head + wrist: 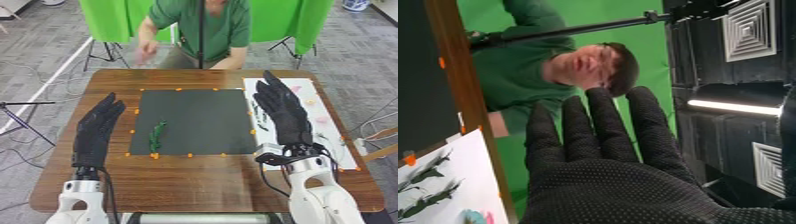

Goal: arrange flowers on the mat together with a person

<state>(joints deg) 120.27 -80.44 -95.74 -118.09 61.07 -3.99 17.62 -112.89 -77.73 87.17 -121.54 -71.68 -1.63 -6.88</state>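
On a brown wooden table (178, 192), the left hand (92, 135) is held up beside the dark mat's left edge, black-gloved, empty, its fingers straight and close together. The right hand (286, 110), also empty, has straight fingers; in the wrist view the right hand (611, 185) shows them slightly apart. It hides part of a white sheet (299, 82) along the mat's right side. A green sprig (157, 137), slim and leafy, lies lengthwise on the dark mat (195, 120), towards its near left corner. The sheet holds dark green sprigs (429, 200), partly covered in the head view, and small pink flowers (322, 120). In the wrist view a pink-and-blue bloom (476, 217) is cut off by the edge. Farther up the sheet, a pale yellowish flower (310, 102) is too small to make out.
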